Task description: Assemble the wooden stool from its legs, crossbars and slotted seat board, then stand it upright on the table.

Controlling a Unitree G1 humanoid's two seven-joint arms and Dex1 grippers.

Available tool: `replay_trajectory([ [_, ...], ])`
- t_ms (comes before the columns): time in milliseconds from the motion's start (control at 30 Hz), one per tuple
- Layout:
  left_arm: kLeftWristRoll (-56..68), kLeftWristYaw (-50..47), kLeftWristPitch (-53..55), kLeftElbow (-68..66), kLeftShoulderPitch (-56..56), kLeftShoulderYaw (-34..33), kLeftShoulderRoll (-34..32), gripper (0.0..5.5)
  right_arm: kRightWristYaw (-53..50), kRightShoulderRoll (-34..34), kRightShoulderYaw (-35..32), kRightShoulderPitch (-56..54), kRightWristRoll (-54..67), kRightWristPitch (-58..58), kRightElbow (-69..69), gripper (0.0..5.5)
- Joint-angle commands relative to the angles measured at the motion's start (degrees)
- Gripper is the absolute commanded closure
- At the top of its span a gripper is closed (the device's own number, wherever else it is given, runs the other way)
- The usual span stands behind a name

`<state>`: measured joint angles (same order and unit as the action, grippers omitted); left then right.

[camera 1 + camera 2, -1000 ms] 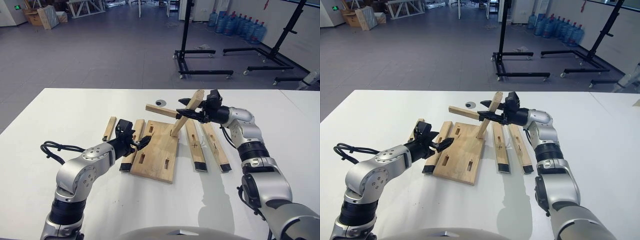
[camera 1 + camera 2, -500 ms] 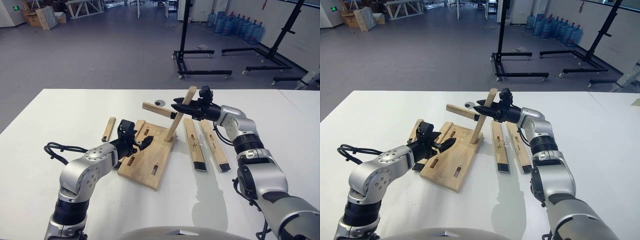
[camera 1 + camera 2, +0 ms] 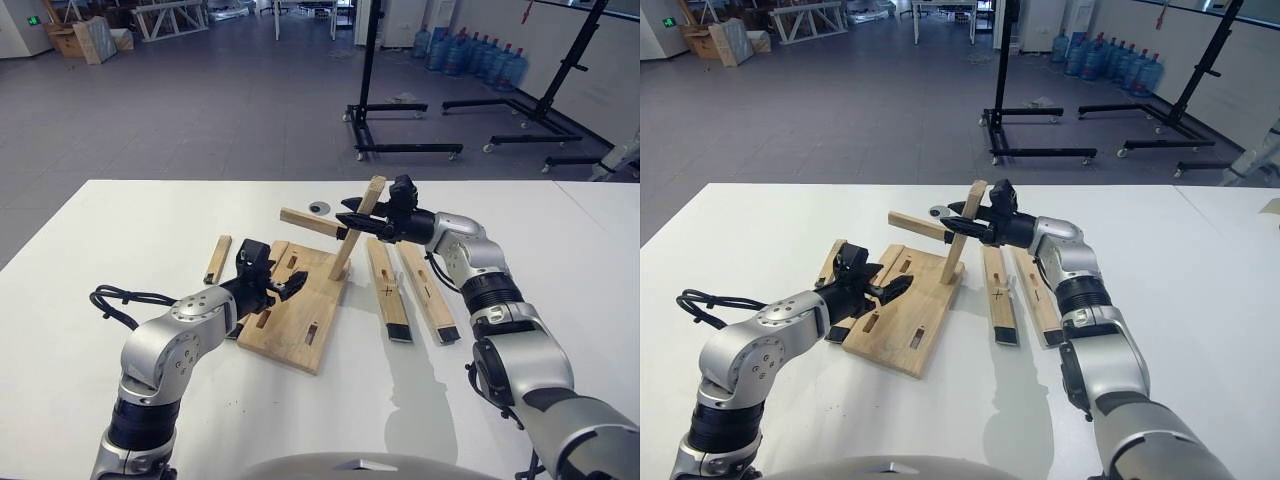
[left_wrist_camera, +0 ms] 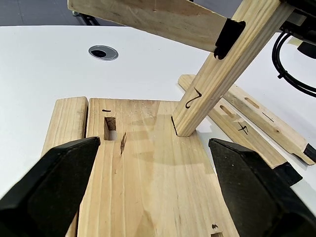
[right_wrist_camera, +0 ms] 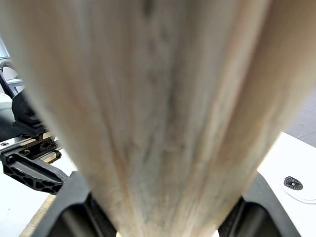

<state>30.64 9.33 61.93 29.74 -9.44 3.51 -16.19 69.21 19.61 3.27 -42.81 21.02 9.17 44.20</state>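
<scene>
The slotted seat board [image 3: 300, 303] lies flat on the white table [image 3: 120, 230], turned at an angle, near the middle. The left gripper [image 4: 153, 144] sits low over the board's near left part with its fingers spread wide, holding nothing.

The right gripper [image 3: 350, 223] is clamped around a leg [image 3: 344, 256] that leans to the right, its lower end meeting the board at the far right corner (whether it sits in a slot, I cannot tell). A crossbar [image 3: 310, 221] joined to this leg sticks out to the left, above the board and clear of it.

Two more legs [image 3: 388, 295] [image 3: 428, 290] lie side by side on the table just right of the board. Another leg [image 3: 272, 262] lies along the board's left edge, and a short wooden piece [image 3: 217, 258] rests farther left.
</scene>
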Motion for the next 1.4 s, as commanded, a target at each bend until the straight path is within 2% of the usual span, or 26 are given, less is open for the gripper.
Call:
replay_trajectory([
  [33, -1.10, -0.03, -0.59, -0.27, 0.49, 0.77, 0.66, 1.46, -1.16, -0.89, -1.08, 2.80, -0.80, 1.26, 1.97, 2.59],
  [267, -1.81, 0.20, -0.75, -0.49, 0.57, 0.64, 1.26, 1.46, 2.29, 1.15, -2.20, 1.72, -1.43, 2.87, -0.24, 1.32],
  [433, -2.07, 3.42, -2.98, -3.27, -3.53, -1.74, -1.15, 1.46, 7.96, 11.03, -0.54, 9.04, -3.87, 5.22, -10.13, 0.38],
  [533, -1.36, 7.15, -6.86, -6.58, -9.26, -5.84, -3.42, 1.46, 6.04, 16.21, -4.31, 14.10, -2.76, 6.63, -16.69, 0.38],
  [600, 0.90, 9.73, -8.59, -7.80, -12.50, -9.88, -4.67, 1.46, 2.13, 19.01, -9.42, 19.00, -0.15, 9.79, -24.61, 0.38],
  [700, 4.91, 15.51, -10.89, -7.32, -13.30, -16.66, -9.19, 1.46, -10.09, 19.09, -21.98, 30.39, 5.70, 19.55, -44.12, 0.38],
  [767, 12.11, 15.28, -9.19, -8.31, -13.72, -29.10, -11.76, 1.46, -25.30, 14.32, -26.62, 39.44, 0.96, 26.32, -62.68, 0.38],
  [867, 20.55, 8.56, -7.84, -13.98, -17.59, -43.46, -12.93, 1.46, -40.43, 6.31, -22.94, 45.38, -3.00, 35.07, -75.12, 0.38],
  [933, 22.80, 3.02, -9.26, -19.11, -20.82, -46.86, -11.55, 1.46, -47.39, 1.25, -18.46, 47.39, -6.25, 36.18, -76.26, 0.38],
  [1000, 20.75, 0.78, -10.70, -20.51, -20.93, -44.36, -10.46, 1.46, -52.43, -1.48, -16.22, 47.18, -8.80, 36.77, -74.36, 0.38],
  [1133, 18.36, 0.30, -12.16, -18.33, -18.54, -38.58, -9.36, 1.46, -55.55, -3.02, -13.45, 46.30, -10.37, 36.80, -70.33, 0.38],
  [1400, 18.07, 1.22, -14.09, -19.70, -18.78, -35.83, -9.86, 1.46, -55.76, -2.62, -11.84, 46.79, -10.41, 38.76, -62.17, 0.38],
])
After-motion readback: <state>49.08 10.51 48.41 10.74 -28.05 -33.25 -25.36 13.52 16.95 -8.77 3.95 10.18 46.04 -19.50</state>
